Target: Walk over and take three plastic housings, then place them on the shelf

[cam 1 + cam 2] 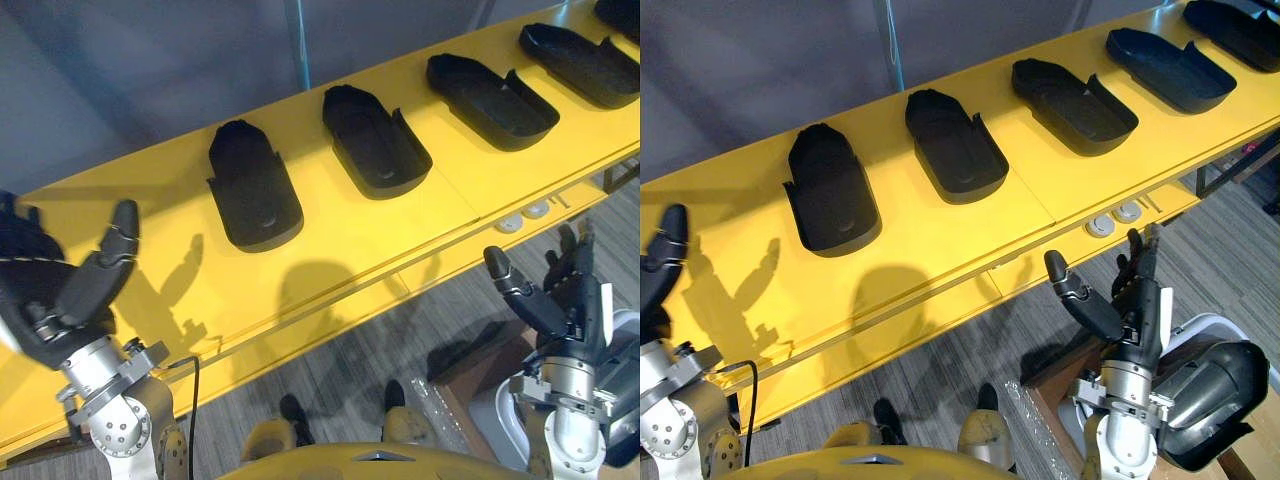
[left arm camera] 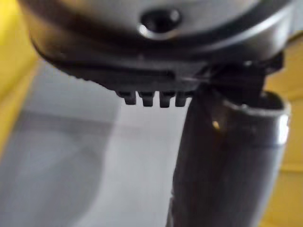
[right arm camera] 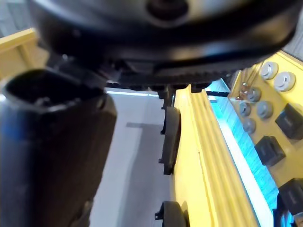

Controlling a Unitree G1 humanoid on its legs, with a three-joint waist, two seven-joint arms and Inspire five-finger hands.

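yellow shelf [image 1: 330,250]: long and flat, runs from the lower left up to the upper right, with a grey wall [image 1: 150,70] behind it.
nearest housing [image 1: 253,190]: black plastic, lies open side up on the shelf, furthest left in the row.
second housing [image 1: 375,140]: just to the right of the nearest one, apart from it, same way up.
third housing [image 1: 490,100]: next along the row, not touching its neighbours.
fourth housing [image 1: 580,62]: further right, near the shelf's back edge.
fifth housing [image 1: 620,15]: at the upper right corner, cut off by the frame.
left hand [image 1: 55,280]: raised over the near left end of the shelf, fingers straight and spread, thumb standing out to the side, holding nothing, well apart from the nearest housing.
right hand [image 1: 1120,305]: upright below the shelf's front edge, over the floor [image 1: 400,350], fingers straight and close together, thumb spread away from them, empty.
round caps [image 1: 1113,219]: two pale discs side by side just under the shelf's front edge, above the right hand.
grey tub [image 1: 1210,400]: low at the right, beside the right arm.
pole [image 1: 295,40]: thin, upright behind the shelf, above the second housing.
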